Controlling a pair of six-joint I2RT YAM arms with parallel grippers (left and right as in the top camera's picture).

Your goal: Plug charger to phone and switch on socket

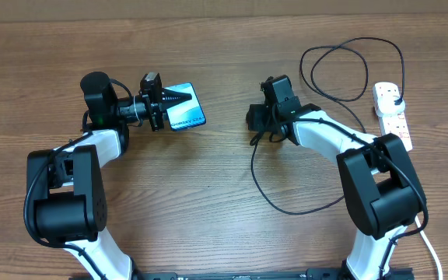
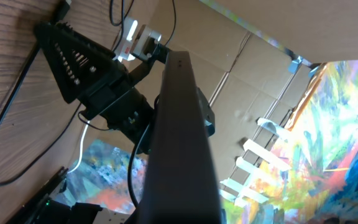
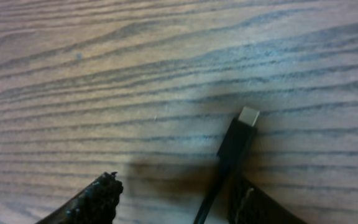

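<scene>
My left gripper [image 1: 174, 99] is shut on the phone [image 1: 187, 109], gripping its left end, with the light blue screen facing up in the overhead view. In the left wrist view the phone [image 2: 180, 137] shows edge-on as a dark slab beside one black finger [image 2: 73, 62]. The charger cable [image 1: 264, 187] loops over the table. Its connector tip [image 3: 236, 140] lies on the wood between the jaws of my right gripper [image 3: 176, 193], close against the right finger [image 3: 260, 205]. A wide gap is left to the other finger [image 3: 92, 199]. The white socket [image 1: 393, 115] lies at the far right, holding the charger's black plug [image 1: 396, 98].
The charger cable makes a large loop [image 1: 348, 70] at the back right, left of the socket. A thick white cord [image 1: 430, 241] runs down the right edge. The right arm [image 1: 379, 179] stands over the near right of the table.
</scene>
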